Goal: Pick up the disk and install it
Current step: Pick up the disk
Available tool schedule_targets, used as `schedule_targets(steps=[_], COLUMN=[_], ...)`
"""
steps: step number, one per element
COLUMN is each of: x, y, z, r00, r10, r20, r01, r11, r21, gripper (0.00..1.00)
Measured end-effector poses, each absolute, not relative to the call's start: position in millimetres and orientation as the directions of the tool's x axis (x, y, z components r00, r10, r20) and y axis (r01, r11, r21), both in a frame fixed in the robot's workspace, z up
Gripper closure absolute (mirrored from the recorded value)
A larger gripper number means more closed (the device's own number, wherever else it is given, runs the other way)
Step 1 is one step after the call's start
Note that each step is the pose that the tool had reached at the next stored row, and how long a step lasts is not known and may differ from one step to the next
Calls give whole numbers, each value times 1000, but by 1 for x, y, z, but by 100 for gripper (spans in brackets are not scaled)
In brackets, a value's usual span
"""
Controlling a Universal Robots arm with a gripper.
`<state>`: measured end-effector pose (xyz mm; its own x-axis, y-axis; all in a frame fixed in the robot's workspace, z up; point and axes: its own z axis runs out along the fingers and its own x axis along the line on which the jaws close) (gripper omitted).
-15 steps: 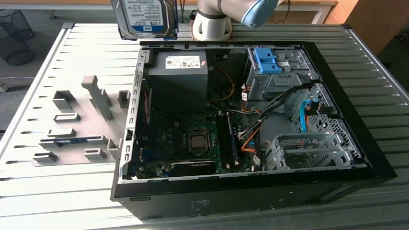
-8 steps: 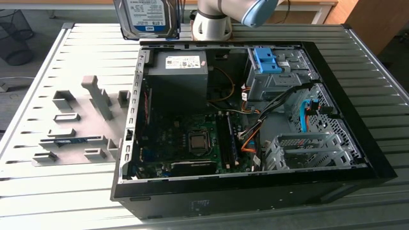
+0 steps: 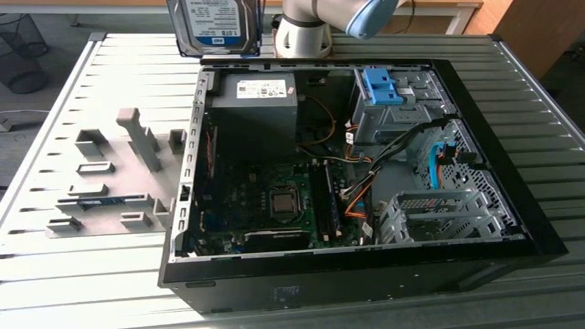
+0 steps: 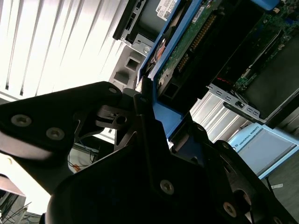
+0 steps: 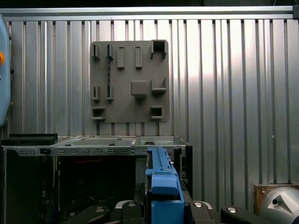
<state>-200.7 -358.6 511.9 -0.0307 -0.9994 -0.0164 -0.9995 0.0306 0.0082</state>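
Slatted metal table (image 3: 55,274), wire wastebasket (image 3: 23,62), wooden cabinet (image 3: 539,27)

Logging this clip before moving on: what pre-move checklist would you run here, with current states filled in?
1. Grip on the disk: ok, gripper shut on its blue caddy.
2. Disk clear of the table: ok, held aloft.
3. Computer case open: ok.
4. Target bay free: cannot tell; a blue latch sits on the drive cage.
5. Cables clear of the path: cannot tell.

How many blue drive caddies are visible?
1. It frames the disk held up in the tool; the blue part on the drive cage is a latch. Others may be hidden.
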Motion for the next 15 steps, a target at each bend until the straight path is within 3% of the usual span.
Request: schedule_targets(steps=[15], x=[-191], y=[-359], z=[512], r00=[-31], r10=[-999], r20=[-16], r01=[-999], r11=[31], r21=[8], gripper=[63])
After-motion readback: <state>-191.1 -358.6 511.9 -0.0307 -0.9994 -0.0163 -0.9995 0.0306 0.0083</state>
